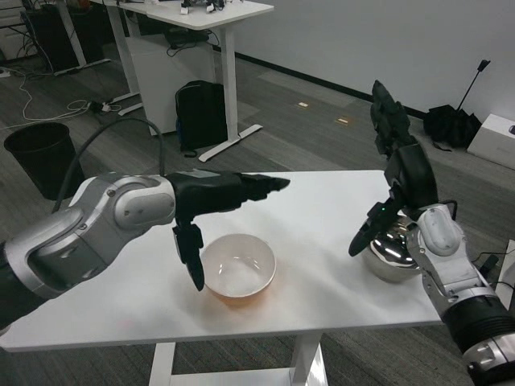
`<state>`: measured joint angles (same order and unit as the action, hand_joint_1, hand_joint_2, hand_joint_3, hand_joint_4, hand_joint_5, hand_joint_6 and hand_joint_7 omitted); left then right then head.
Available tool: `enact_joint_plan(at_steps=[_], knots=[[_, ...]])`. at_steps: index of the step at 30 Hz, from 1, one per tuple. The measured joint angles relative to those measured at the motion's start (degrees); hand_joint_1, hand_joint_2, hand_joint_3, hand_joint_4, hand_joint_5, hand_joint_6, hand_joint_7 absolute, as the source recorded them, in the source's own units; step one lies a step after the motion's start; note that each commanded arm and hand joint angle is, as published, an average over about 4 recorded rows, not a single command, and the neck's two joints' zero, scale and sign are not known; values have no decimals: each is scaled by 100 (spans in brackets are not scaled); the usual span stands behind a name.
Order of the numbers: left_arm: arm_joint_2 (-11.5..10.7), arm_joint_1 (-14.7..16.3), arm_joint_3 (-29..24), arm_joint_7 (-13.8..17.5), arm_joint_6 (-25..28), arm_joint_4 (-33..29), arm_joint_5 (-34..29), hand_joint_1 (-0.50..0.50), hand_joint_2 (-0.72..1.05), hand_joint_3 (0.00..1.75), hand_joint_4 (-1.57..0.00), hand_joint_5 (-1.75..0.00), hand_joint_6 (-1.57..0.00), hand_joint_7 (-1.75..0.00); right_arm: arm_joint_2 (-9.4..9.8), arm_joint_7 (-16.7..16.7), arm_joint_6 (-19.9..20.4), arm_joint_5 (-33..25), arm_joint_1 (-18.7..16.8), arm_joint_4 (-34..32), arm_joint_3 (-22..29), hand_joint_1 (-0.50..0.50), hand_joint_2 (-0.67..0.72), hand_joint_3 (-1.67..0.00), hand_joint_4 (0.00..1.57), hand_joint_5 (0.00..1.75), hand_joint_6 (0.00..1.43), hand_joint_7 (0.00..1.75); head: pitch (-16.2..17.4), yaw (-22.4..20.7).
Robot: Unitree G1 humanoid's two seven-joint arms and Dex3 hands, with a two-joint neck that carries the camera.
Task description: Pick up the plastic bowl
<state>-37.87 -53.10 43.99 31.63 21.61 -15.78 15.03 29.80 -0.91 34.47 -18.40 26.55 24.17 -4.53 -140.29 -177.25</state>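
Fingers [241,190] of the left black many-fingered hand [217,201] stretch out flat and spread over the white table [322,217], holding nothing; the thumb [191,256] hangs down with its tip at the near-left rim of the white round plastic bowl with an orange base [239,268]. Bowl sits just under and slightly ahead of that thumb, upright, empty, near the table's front edge. Long fingers reach past the bowl's far side, above it, not touching as far as I can tell. Whether the thumb tip contacts the rim is unclear.

Right black hand [400,161] is raised well to the right of the bowl, fingers extended upward and apart, nothing held; one digit points down just beside a shiny round metal bowl [392,251] at the table's right edge.

Step judged: approach, pre-grasp; bowl not lifted. Next move likely calls for lowering the left hand so fingers wrap the far rim while the thumb presses the near wall, then closing and lifting. Risk: thin rim, bowl may slide or tip.

Beyond the table: black backpack [201,112], black bin [40,157], white desks [209,16].
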Motion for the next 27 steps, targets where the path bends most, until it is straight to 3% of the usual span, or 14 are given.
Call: enact_joint_plan(at_steps=[10, 15, 21, 27], knots=[[-170, -465, 711, 88, 54, -3, 54, -50, 16, 2, 0, 0, 0, 0, 2, -30, 10, -85, 10, 69, -46, -46, 60, 0, 0, 0, 0, 0, 29, 83], [-290, -523, 991, 193, 50, 4, 612, -50, 16, 0, 0, 0, 0, 0, 3, -65, 11, -128, 12, 77, -71, -46, 60, 0, 0, 0, 0, 0, 11, 94], [-194, -495, 1129, 219, -11, 37, 1141, -50, 16, 2, 0, 0, 0, 0, 8, -70, 19, -186, 18, 162, -132, -46, 60, 0, 0, 0, 0, 0, 37, 39], [40, -401, 1224, 266, -110, 275, 1544, -50, 16, 4, 0, 0, 0, 0, 33, -72, 28, -267, 41, 296, -259, -46, 60, 0, 0, 0, 0, 0, 51, 28]])
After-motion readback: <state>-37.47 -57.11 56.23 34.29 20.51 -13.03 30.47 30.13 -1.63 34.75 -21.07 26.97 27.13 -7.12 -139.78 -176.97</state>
